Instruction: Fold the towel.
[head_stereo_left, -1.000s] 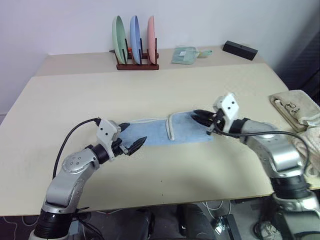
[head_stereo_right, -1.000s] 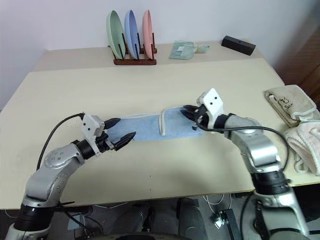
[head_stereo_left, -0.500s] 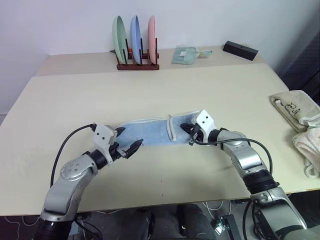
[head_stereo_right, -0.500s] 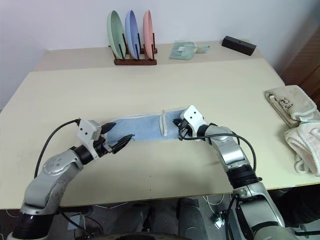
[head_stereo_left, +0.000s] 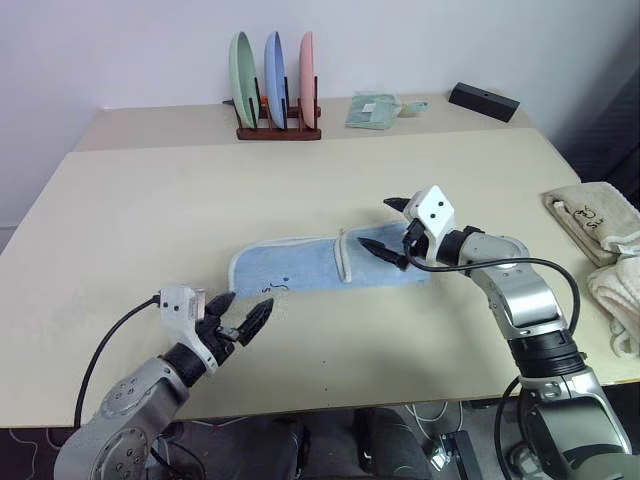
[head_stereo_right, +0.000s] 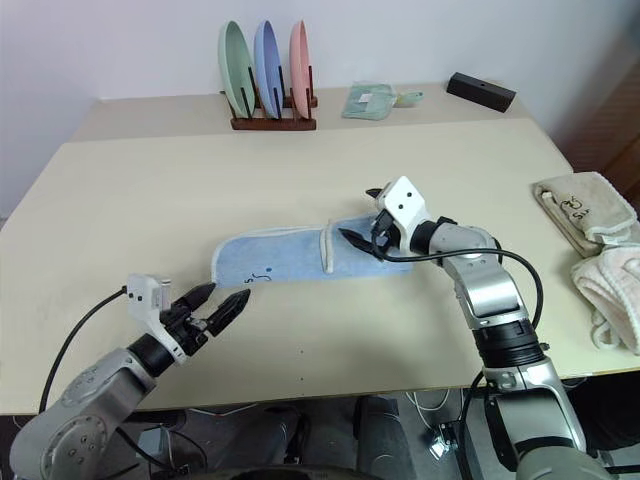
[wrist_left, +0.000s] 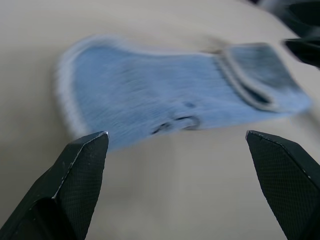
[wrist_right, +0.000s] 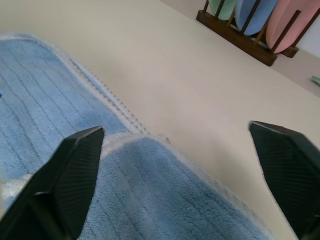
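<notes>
While the towel (head_stereo_left: 325, 265) lies flat on the table (head_stereo_left: 150, 200), both my grippers stand open.
My right gripper (head_stereo_left: 392, 228) hovers over its folded end; my left gripper (head_stereo_left: 240, 316) is near its other end, holding nothing.

bare table (head_stereo_left: 150, 200) around towel (head_stereo_left: 300, 270) — plate rack (head_stereo_left: 277, 130) far

one light blue towel (head_stereo_left: 310, 270), three plates (head_stereo_left: 272, 66) in one rack (head_stereo_left: 278, 130), two beige towels (head_stereo_left: 600, 225), one black box (head_stereo_left: 482, 100), one green cloth (head_stereo_left: 372, 110)
</notes>
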